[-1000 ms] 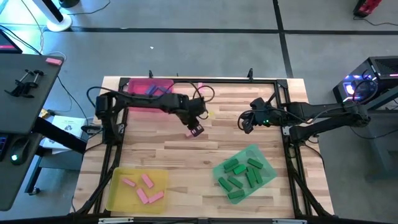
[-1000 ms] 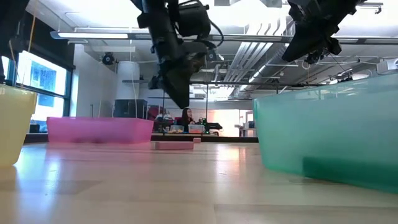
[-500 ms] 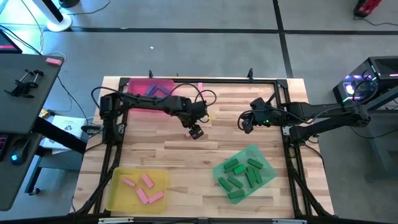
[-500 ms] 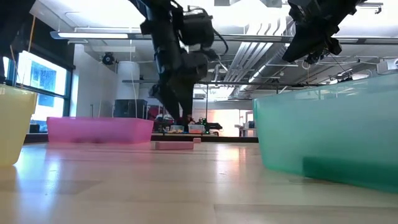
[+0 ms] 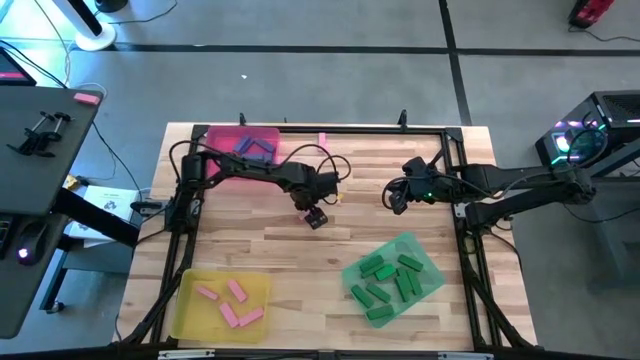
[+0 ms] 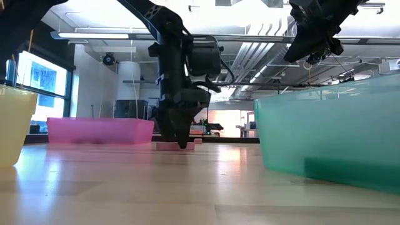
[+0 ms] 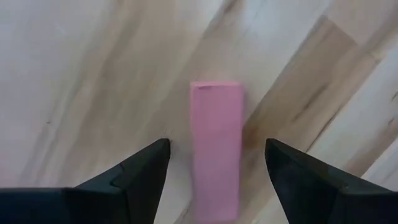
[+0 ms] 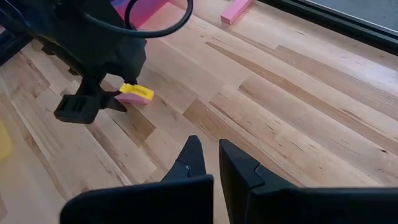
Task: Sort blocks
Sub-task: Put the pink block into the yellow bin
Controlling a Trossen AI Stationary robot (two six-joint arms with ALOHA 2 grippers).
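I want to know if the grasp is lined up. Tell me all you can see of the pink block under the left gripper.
The pink block is a plain, solid pink bar with square ends, lying flat on the wooden table near its middle. It sits between the open fingers of the left gripper, lengthwise along them, with bare wood showing on both sides, so nothing but the table touches it.

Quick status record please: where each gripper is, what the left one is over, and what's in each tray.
left gripper: open, low over the table middle, fingers either side of a pink block, not closed on it
right gripper: shut, waiting above the table, right of centre
pink tray: far left corner, purple-blue blocks inside
yellow tray: near left corner, pink blocks inside
green tray: near right, green blocks inside
stray block: pink, on the table at the far edge
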